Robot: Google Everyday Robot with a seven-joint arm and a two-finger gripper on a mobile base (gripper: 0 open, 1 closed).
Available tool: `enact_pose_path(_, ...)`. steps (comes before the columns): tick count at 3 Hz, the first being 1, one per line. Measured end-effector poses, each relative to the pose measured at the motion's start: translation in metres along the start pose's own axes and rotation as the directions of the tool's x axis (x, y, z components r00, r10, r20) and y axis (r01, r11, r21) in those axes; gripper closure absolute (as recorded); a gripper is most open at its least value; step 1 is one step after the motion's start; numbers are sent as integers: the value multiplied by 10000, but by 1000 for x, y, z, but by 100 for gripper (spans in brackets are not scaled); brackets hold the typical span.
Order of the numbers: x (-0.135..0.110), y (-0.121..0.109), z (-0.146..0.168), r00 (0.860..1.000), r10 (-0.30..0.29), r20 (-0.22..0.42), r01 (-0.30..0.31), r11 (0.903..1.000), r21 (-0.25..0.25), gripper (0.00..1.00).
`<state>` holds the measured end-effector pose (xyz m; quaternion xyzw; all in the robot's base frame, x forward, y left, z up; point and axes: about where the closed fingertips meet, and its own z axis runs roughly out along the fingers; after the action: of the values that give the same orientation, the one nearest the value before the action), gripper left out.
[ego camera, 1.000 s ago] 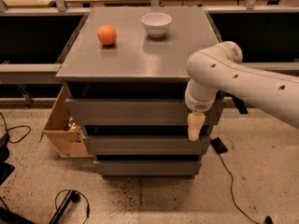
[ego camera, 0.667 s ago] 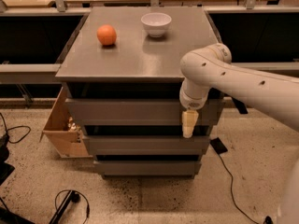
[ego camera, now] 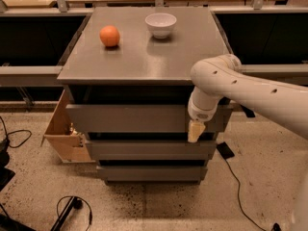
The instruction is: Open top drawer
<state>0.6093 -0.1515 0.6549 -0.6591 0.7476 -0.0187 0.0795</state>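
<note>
1. At the front of the grey cabinet, the top drawer (ego camera: 134,118) sits directly under the surface (ego camera: 144,64), its plain panel standing slightly forward of a dark gap above it.
2. The hand (ego camera: 195,130) hangs from the white arm (ego camera: 250,90) before the right part of that panel, its pale tip at the panel's lower edge. I cannot tell whether it is released or clenched.
3. Two narrower drawer fronts (ego camera: 149,149) lie below.
4. An orange (ego camera: 109,35) and a white bowl (ego camera: 160,24) rest apart near the surface's far edge.
5. A light wooden box (ego camera: 65,136) stands beside the cabinet's left side.
</note>
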Motion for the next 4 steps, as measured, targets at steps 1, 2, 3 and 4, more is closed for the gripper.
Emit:
enact_pose_path(1,4,8,-6,9999,95,-38,-96,9999,-123,62)
enact_pose_path(2,3,6,-18,9999,96,-38,-96,9999,-123,93)
enact_pose_path(3,3,7,-19,9999,97,-39,-98,9999,-125,100)
enact_pose_path(4,27,37,-24,9986,441,-278,-458,9970,-621,100)
